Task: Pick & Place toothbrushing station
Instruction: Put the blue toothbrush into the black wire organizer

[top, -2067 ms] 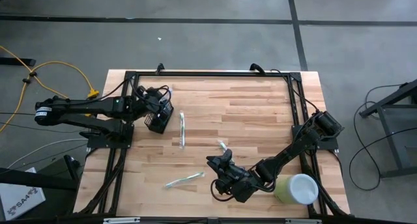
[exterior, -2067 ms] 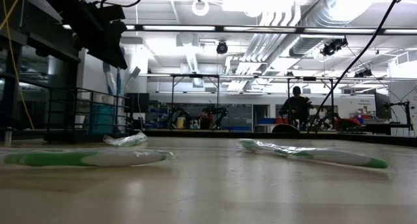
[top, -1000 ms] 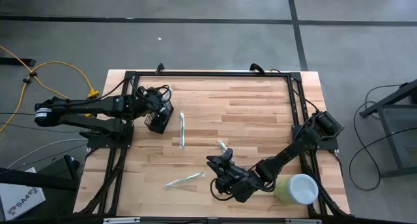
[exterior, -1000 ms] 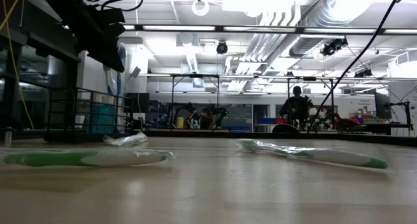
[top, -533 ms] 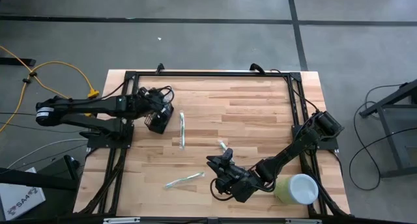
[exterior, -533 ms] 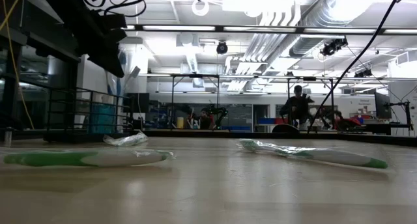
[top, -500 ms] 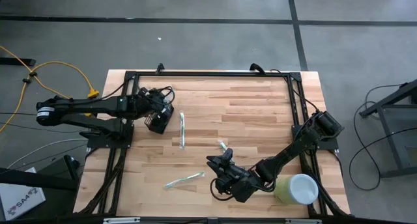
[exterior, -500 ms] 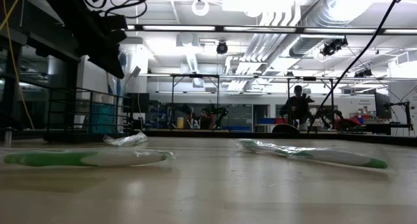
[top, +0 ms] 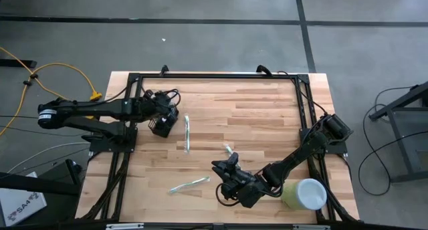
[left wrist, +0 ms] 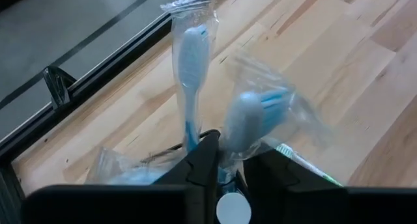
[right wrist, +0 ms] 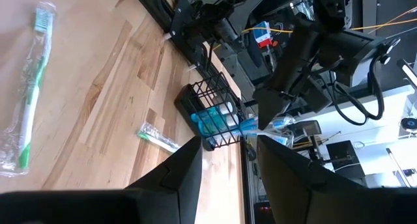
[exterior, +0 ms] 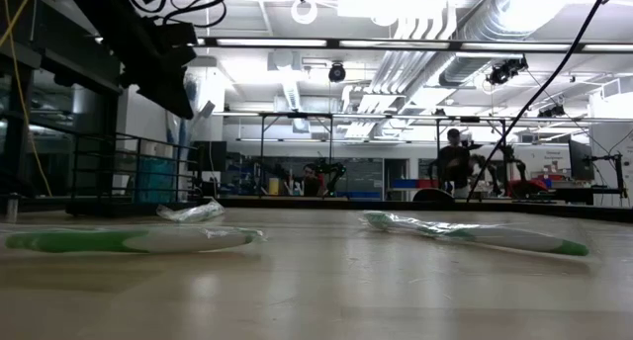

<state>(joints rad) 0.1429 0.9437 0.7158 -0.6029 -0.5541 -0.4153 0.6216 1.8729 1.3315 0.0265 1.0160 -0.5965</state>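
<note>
The toothbrushing station [top: 160, 126], a small black wire-mesh holder, stands on the table's left side and shows again in the right wrist view [right wrist: 210, 118]. A wrapped blue toothbrush [left wrist: 193, 61] stands upright in it. My left gripper [left wrist: 231, 152] hovers just above the holder [top: 166, 115], nearly closed. A second wrapped blue toothbrush [left wrist: 244, 120] rises between its fingers. My right gripper [top: 223, 180] waits open near the table's front middle, with nothing between its fingers [right wrist: 225, 162]. My left gripper comes at the holder slanting down from the table's left. The second toothbrush's clear wrapper [left wrist: 223, 140] lies against the inner side of one finger [left wrist: 207, 160]. Its lower end drops out of sight between the fingers. Whether both fingers touch it, I cannot tell.
A wrapped green toothbrush [top: 187, 133] lies right of the holder and another [top: 189, 184] near the front edge. A third lies to their right, partly hidden by my right gripper. A pale green cup [top: 306, 194] stands at the front right. A black frame [top: 221, 75] borders the table.
</note>
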